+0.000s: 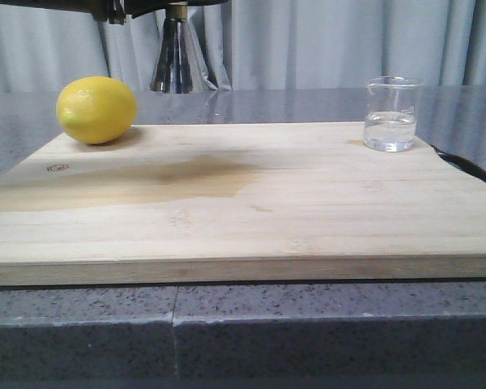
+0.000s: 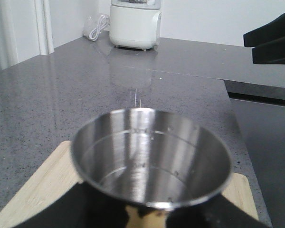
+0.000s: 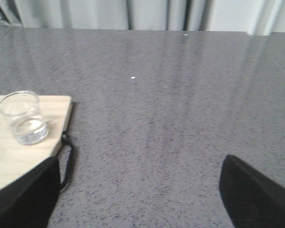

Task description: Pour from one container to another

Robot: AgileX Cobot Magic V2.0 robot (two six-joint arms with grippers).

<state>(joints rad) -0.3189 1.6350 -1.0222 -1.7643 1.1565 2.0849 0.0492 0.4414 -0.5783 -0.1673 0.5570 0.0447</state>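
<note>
Left gripper [image 2: 147,221] clamps the steel jigger [image 1: 178,61], lifted above the board's [image 1: 243,203] far edge; smooth metal, slippery I judge, waist is the hold. A lemon [image 1: 96,109] sits just left. Right gripper [image 3: 133,199] hangs wide open over counter [image 3: 180,95]. Beaker [image 1: 392,114] stands right, part-filled, fragile; I'd grasp mid-wall.

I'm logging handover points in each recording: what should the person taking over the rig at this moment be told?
Left gripper: shut on the steel jigger, held high above the board's far left; the cup looks nearly empty in the left wrist view.
Right gripper: open, empty, over bare counter beside the board's right edge.
Glass beaker: upright on the cutting board, far right corner, some clear liquid inside.
Lemon: far left corner.
Done: jigger lifted.
Left: grasp the beaker, pour into the jigger.
</note>
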